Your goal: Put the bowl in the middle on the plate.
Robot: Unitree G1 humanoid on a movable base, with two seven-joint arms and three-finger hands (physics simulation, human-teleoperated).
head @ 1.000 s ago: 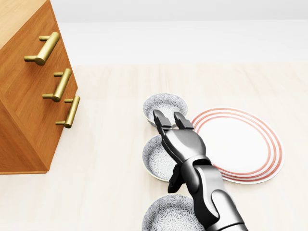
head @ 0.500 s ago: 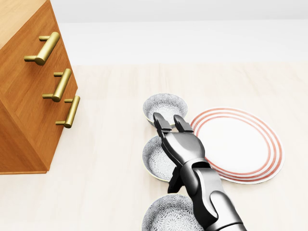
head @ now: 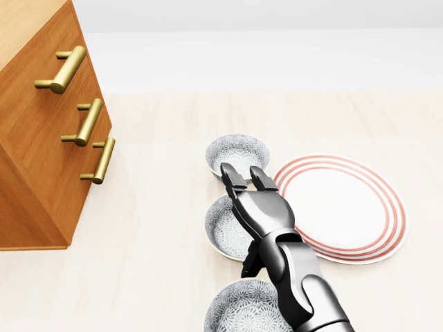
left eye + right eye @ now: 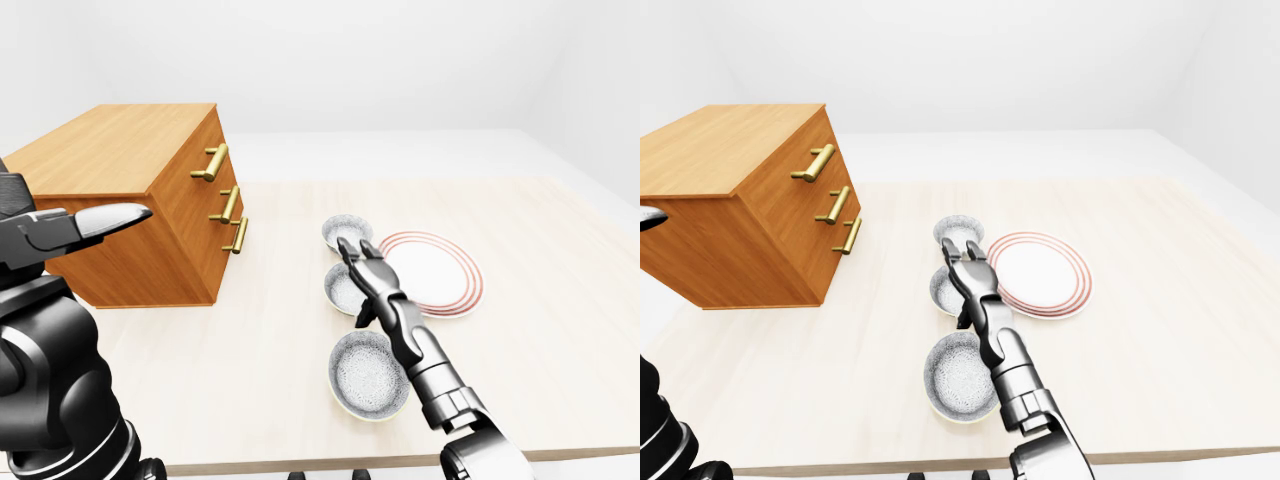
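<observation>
Reaching over the middle bowl (image 3: pixel 220 228), the right hand (image 3: pixel 261 207) is released. Its two long fingers (image 3: pixel 234 174) lie straight, with their tips at the lower rim of the top bowl (image 3: pixel 237 151). The thumb hangs down past the middle bowl's lower edge, and nothing is grasped. The middle bowl sits on the bench (image 4: pixel 550 300) just left of the plate (image 3: pixel 346 207); the hand hides where their rims meet.

The head view cuts the bottom bowl (image 4: pixel 370 373) off at its lower edge, while the eye views show it whole, under the forearm. The left-eye view shows the left hand (image 4: pixel 70 228), large at the left edge and well apart from the bowls. I cannot tell whether it is clenched. The cabinet (image 4: pixel 750 210) stands to the left, cut off in the right-eye view.
</observation>
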